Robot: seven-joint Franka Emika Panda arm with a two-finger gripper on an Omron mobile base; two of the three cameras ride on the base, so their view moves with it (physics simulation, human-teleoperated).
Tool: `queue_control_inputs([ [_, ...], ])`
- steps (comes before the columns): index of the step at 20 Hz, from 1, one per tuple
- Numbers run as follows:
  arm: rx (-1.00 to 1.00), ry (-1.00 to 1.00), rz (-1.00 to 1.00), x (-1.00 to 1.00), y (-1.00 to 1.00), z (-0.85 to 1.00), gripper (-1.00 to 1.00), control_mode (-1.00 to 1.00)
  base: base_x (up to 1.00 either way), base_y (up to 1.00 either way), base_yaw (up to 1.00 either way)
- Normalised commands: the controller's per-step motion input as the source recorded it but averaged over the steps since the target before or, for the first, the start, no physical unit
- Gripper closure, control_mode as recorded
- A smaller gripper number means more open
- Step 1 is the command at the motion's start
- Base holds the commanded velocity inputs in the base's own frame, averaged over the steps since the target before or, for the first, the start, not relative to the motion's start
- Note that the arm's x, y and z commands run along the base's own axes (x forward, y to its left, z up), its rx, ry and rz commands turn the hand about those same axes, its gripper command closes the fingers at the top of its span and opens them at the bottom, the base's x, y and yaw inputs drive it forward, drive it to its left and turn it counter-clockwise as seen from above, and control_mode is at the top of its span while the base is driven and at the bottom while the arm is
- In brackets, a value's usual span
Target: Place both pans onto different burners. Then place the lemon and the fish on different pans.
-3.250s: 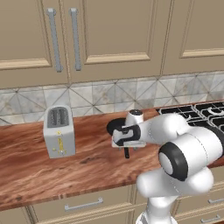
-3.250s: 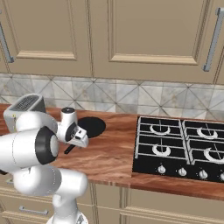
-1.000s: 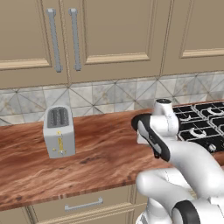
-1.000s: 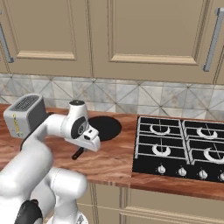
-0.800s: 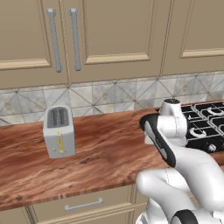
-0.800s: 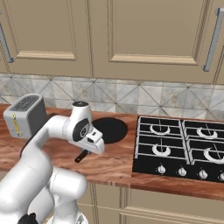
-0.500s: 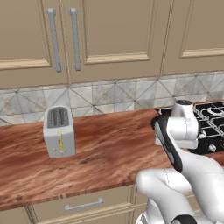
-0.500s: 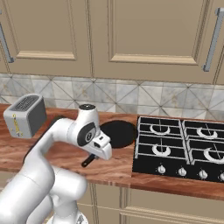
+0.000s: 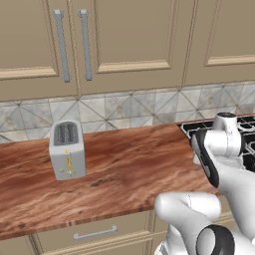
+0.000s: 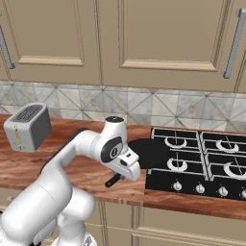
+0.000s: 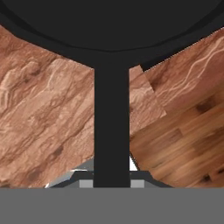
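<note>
Carrying the black pan (image 10: 150, 153) toward the burners (image 10: 175, 142) is the step in hand, judging by how things lie. To do it well, the pan should stay level, clear the light grey grate, and come down centred on one ring, with its handle (image 11: 111, 127) left pointing out over the table (image 9: 124, 164) edge so the second ring beside it stays free. The hand (image 10: 126, 169) appears to be pinching the handle, which runs straight out from between its tips in the hand view; the finger pads themselves are hidden. The pan's bowl lies just ahead of the hand, at the near edge of the hob (image 10: 211, 182), partly over the table.
</note>
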Motion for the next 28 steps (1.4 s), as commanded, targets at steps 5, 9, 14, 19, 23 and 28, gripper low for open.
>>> queue_control_inputs([
  [5, 0.0, 0.01, 0.0, 0.07, -0.32, 0.03, 1.0, -1.0, 0.0, 0.0, 0.0],
  [9, 0.0, 0.0, 0.0, 0.16, -0.25, 0.0, 1.0, -1.0, 0.0, 0.0, 0.0],
  [14, 0.0, 0.01, 0.0, 0.21, -0.29, 0.0, 1.0, -1.0, 0.0, 0.0, 0.0],
  [19, 0.0, 0.07, 0.0, 0.3, -0.3, -0.03, 1.0, -1.0, 0.0, 0.0, 0.0],
  [23, 0.01, 0.11, 0.0, 0.33, -0.31, -0.11, 1.0, -1.0, 0.0, 0.0, 0.0],
  [28, 0.02, 0.12, 0.0, 0.38, -0.31, -0.18, 1.0, -1.0, 0.0, 0.0, 0.0],
])
